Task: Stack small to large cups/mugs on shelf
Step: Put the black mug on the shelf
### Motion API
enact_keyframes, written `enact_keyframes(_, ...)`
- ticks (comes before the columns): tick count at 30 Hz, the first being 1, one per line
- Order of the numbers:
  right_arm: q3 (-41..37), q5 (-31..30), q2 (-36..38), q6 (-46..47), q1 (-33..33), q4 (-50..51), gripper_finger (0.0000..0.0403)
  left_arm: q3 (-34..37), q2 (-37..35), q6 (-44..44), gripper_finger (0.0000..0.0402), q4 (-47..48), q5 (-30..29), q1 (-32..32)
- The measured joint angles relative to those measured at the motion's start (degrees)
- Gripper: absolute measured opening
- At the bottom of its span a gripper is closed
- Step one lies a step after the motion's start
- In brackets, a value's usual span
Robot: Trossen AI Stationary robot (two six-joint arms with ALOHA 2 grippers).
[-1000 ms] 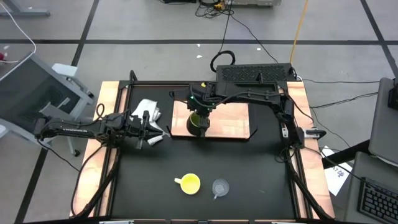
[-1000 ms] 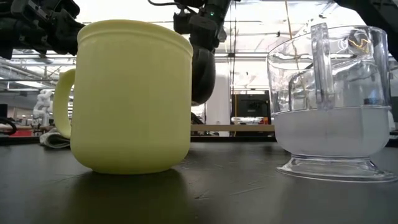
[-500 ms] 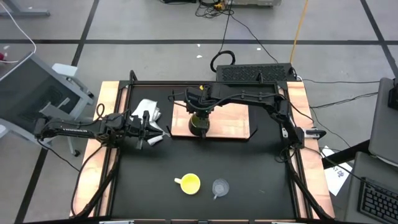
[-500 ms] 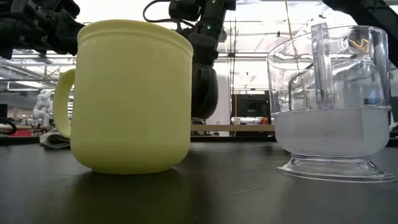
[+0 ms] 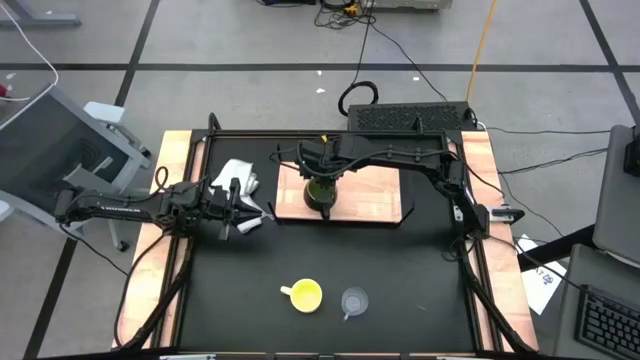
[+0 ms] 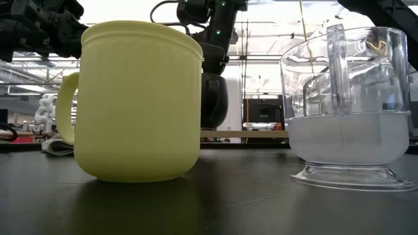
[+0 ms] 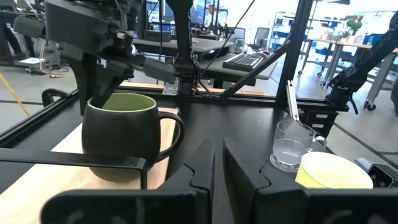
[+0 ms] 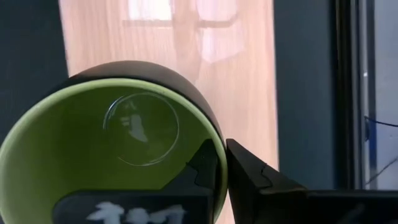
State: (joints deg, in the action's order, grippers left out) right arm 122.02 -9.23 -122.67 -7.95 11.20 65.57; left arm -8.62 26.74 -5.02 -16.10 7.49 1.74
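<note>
The dark green mug (image 5: 320, 195), light green inside, stands upright on the left part of the light-wood shelf (image 5: 370, 190), its handle (image 7: 174, 130) toward the table's near side. My right gripper (image 8: 222, 149) reaches it from the far right and is shut on its rim. The yellow mug (image 5: 303, 295) and the clear glass cup (image 5: 354, 301) stand on the black table near the front edge. My left gripper (image 5: 250, 220) waits level at the table's left, shut, holding nothing. My right gripper pinches the green mug's rim (image 8: 219, 138) on its far side, one finger (image 8: 204, 163) inside the mug and one finger (image 8: 252, 174) outside. The fingers slant steeply down from above and from the far side. The mug sits upright, its base down on the shelf board.
A white cloth (image 5: 238, 178) lies on the table left of the shelf, just beyond my left gripper. The shelf's right half is bare wood. Thin black brackets stand at the shelf's corners (image 7: 118, 163). Cables lie past the far edge and a keyboard off the table's right side.
My right gripper has gone down with the green mug and tipped more steeply downward. The mug, tilted and clear of the shelf a second ago, now stands upright with its base at the board. The hold has stayed shut.
</note>
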Motion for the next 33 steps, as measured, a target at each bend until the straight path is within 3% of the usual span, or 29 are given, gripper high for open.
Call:
enact_keyframes(27,-4.4,0.7,0.4,0.2,0.1,-2.8,0.0009,0.0,0.0,0.1,0.0033,1.1,0.0,0.0)
enact_keyframes(33,-4.5,2.2,0.1,-0.4,0.2,-3.7,0.0042,0.0,0.0,0.1,0.0033,1.1,0.0,0.0)
